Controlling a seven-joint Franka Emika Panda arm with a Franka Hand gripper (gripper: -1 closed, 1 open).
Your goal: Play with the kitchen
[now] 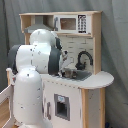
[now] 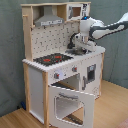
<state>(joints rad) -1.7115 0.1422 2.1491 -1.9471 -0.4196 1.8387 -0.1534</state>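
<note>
Visibly, white-and-wood kitchen [image 2: 60, 75] (oven door [image 2: 72, 104] hanging open).

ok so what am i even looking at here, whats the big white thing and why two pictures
The big white thing is a robot arm. Both pictures show the same moment, taken by two cameras standing off the arm on different sides. In the first exterior view the arm fills the foreground; in the second exterior view it reaches in from the second exterior view's right. It is working at a toy kitchen, with its pincer over the sink by the black faucet. The oven door hangs open. Nothing can be seen held.
</note>
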